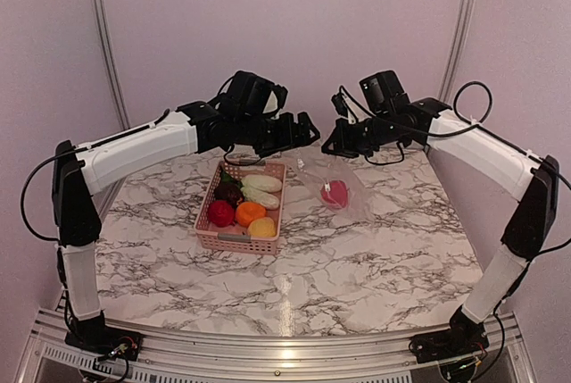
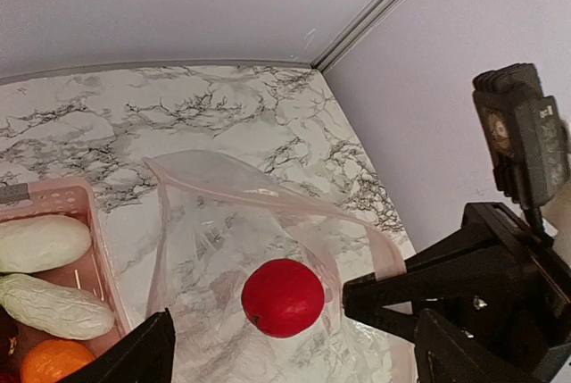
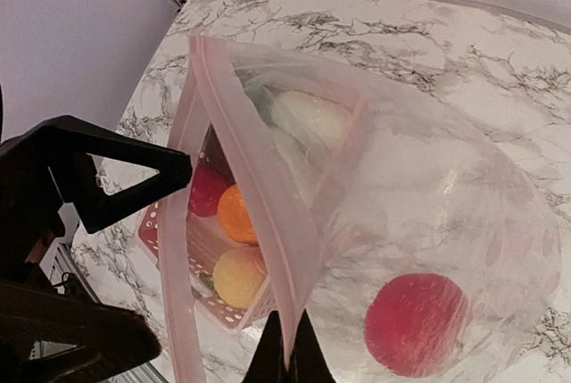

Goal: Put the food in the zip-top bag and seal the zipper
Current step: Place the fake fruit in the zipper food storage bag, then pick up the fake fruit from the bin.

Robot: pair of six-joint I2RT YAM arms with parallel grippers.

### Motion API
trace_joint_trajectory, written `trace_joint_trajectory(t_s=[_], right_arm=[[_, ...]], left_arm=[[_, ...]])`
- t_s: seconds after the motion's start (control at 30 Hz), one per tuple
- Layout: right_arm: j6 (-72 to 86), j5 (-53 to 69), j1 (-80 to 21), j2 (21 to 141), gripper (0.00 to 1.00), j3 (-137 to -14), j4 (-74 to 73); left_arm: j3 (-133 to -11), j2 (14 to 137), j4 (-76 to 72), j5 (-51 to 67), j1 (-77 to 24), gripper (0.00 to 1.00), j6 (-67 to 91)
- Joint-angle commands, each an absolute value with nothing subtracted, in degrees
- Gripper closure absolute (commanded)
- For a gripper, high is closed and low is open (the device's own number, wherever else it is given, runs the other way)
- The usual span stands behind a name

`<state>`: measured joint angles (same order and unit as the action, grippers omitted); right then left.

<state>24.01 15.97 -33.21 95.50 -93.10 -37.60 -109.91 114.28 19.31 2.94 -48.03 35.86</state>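
The limp, slippery bag (image 3: 428, 187), just right of the basket (image 1: 236, 240) with one light red fruit (image 3: 415, 325) inside, is pinched at its zipper (image 3: 259, 195) by the closed right pincer (image 3: 287, 356), the left pincer (image 2: 294, 347) gaping empty above; that stiffer strip looks the surest hold.

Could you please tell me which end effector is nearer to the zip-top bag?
Right. The right end effector is shut on the edge of the zip-top bag, touching it. The left end effector hangs open above the bag's mouth, seemingly not touching it.
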Motion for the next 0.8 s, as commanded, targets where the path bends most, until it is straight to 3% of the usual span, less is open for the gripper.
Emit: trace_joint_trajectory(t_s=[0.0, 0.17, 0.37, 0.77], right_arm=[[23.1, 13.9, -29.7, 96.3, 1.00, -97.6, -39.9], [20.6, 8.8, -21.3, 94.9, 1.00, -101.6, -43.7], [16.1, 2.0, -20.7, 96.7, 1.00, -109.1, -49.9], [17.7, 4.9, -29.2, 97.5, 1.00, -93.0, -42.3]], left_arm=[[-108.0, 107.9, 15.1, 4.5, -48.3, 0.05, 33.9], [-101.1, 101.5, 16.1, -0.4, -48.2, 0.08, 32.0], [-97.2, 101.1, 26.7, -3.8, -47.2, 0.12, 30.0], [-85.0, 99.3, 34.7, -4.1, -46.5, 0.14, 28.8]])
